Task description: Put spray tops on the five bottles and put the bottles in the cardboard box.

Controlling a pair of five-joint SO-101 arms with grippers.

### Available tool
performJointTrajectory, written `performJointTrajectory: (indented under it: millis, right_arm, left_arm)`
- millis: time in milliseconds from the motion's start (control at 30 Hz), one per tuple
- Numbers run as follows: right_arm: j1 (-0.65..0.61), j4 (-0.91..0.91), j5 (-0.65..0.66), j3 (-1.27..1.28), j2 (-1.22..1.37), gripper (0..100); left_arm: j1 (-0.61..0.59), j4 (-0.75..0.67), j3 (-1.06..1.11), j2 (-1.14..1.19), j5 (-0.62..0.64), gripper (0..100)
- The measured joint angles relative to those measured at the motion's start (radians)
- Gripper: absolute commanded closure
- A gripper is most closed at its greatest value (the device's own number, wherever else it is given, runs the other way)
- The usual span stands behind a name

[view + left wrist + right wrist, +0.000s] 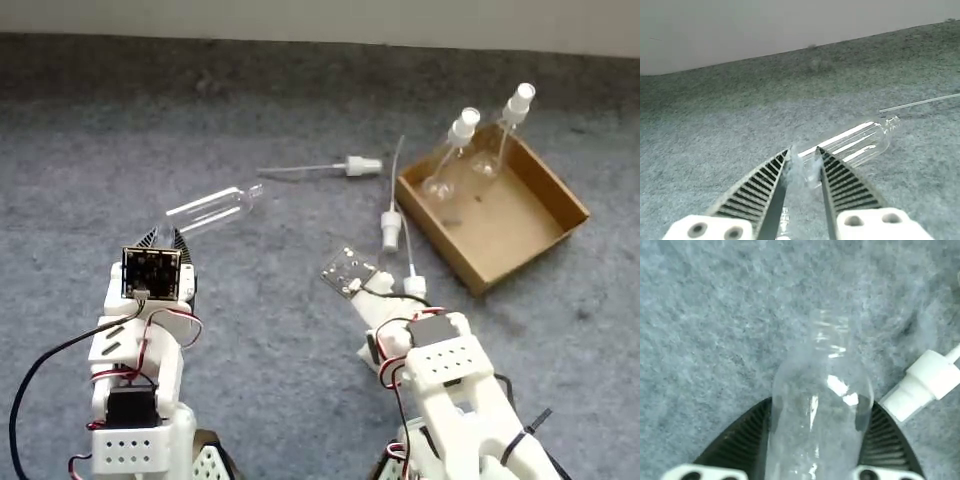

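Above the grey worktop (300, 100), the left hand (803, 152) is shut near the base of a clear bottle (855, 142). The right hand (821, 407) is open around a second bottle (822, 365) beside a spray top (922, 387). Two capped bottles (455, 150) sit in the cardboard box (505, 225).

high — overhead, far | wrists — low, close | shared: bottle (213, 208)

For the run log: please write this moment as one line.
left hand: shut near capless bottle | right hand: open around second capless bottle | cardboard box: two capped bottles | carpet: three spray tops
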Motion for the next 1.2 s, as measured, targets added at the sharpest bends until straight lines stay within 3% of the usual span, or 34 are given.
performJointTrajectory:
  millis: [867,1200]
  right_arm:
    - [-0.098,0.083,0.064,-0.023,-0.005,78.0]
    - [-0.100,0.216,0.072,-0.152,-0.005,71.2]
  left_arm:
    - [0.041,0.000,0.000,0.000,0.000,96]
    - [0.041,0.000,0.000,0.000,0.000,96]
